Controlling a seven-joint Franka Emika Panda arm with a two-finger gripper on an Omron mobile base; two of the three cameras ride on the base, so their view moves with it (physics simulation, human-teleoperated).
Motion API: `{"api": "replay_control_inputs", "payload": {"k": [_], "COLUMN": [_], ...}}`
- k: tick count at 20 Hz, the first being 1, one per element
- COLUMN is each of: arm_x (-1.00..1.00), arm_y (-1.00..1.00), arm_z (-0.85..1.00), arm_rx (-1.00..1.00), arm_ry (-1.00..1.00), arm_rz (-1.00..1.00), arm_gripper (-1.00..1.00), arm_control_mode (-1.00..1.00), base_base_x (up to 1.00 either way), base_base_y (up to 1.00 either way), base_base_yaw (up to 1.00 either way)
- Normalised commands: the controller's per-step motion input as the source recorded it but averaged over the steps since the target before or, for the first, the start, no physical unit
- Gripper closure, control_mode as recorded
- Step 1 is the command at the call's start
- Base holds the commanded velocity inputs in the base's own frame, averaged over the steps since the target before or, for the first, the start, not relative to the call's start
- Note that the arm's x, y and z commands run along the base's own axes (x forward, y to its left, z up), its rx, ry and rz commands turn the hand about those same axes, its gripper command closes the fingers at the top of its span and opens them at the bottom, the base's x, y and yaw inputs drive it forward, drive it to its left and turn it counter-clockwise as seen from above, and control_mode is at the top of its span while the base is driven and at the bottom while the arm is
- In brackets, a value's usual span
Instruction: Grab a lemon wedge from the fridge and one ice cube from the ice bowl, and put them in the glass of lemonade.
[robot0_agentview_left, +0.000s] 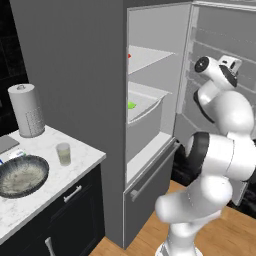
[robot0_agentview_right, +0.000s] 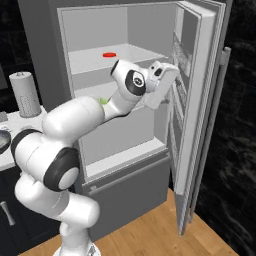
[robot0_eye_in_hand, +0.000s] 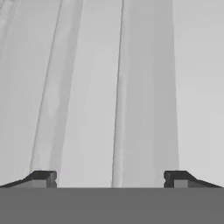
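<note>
Left base: we see fridge (robot0_agentview_left: 150, 100) open, wedge (robot0_agentview_left: 132, 105) on middle shelf near its front edge; glass (robot0_agentview_left: 63, 153) and bowl (robot0_agentview_left: 21, 175) on counter, glass near its front corner | Right base: hand at door side, wedge (robot0_agentview_right: 104, 101) half hidden by arm | Hand: gripper (robot0_eye_in_hand: 109, 178) jaws wide apart, empty | Progress: we judge nothing delivered yet.

I see a wood plank floor (robot0_agentview_left: 225, 235) below. Black walls (robot0_agentview_right: 240, 125) surround the kitchen. White marble worktop (robot0_agentview_left: 75, 160) sits over dark base cabinets (robot0_agentview_left: 75, 220) with bar handles; a paper-towel roll (robot0_agentview_left: 27, 110) stands at its back edge.
</note>
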Motion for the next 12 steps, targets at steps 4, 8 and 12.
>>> {"api": "replay_control_inputs", "payload": {"k": [4,8,12], "arm_x": [0.32,0.13,0.05], "arm_y": [-1.0,-0.97,-0.99], "arm_z": [0.21,0.22,0.01], "arm_rx": [0.0,0.0,0.0], "arm_ry": [-0.1,-0.12,-0.1], "arm_rz": [0.0,0.0,0.0], "arm_gripper": [-1.0,-1.0,-1.0], "arm_control_mode": [-1.0,-1.0,-1.0], "base_base_x": [0.0,0.0,0.0], "base_base_y": [0.0,0.0,0.0], "base_base_yaw": [0.0,0.0,0.0]}}
